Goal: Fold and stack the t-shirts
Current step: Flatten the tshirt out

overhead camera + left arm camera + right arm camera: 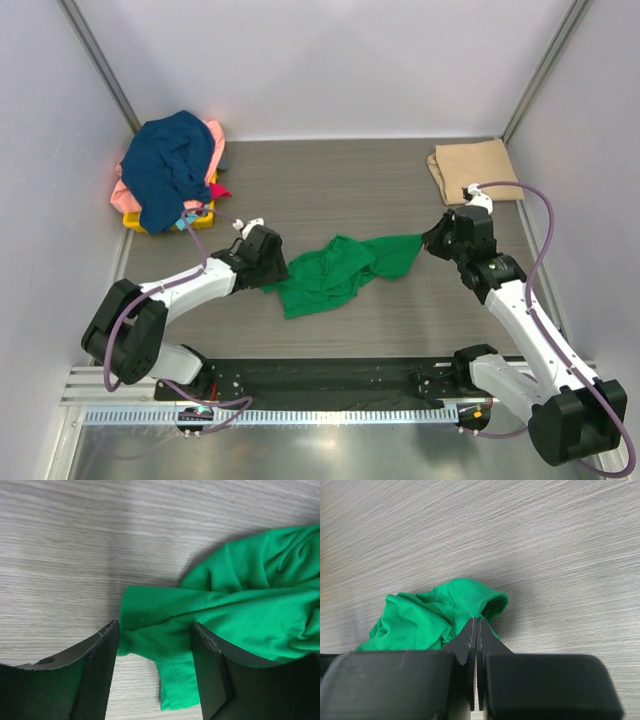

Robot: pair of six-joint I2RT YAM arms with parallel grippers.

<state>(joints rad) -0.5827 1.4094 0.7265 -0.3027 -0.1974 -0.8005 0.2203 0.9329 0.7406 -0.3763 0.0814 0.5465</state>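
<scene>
So we've got the crumpled bright green cloth t-shirt lying on the grey wood-grain tabletop, strung out between our two grippers. The right gripper is clamped tight on one bunched corner of it, jaws pressed together with a puff of green poking out just past the tips. The rest of the shirt trails away to that gripper's left. The left gripper is spread wide and gripping nothing. Its two black fingers sit on either side of a folded green edge, with the hem running right between them and the bulk of the shirt off to that gripper's right. We can't tell whether the pads touch the cloth. Beyond the right gripper, well apart from it, a neatly folded flat tan t-shirt sits at the far corner. Way out past the left gripper is a heap topped by a rumpled navy blue t-shirt, with a salmon pink t-shirt peeking out underneath.
</scene>
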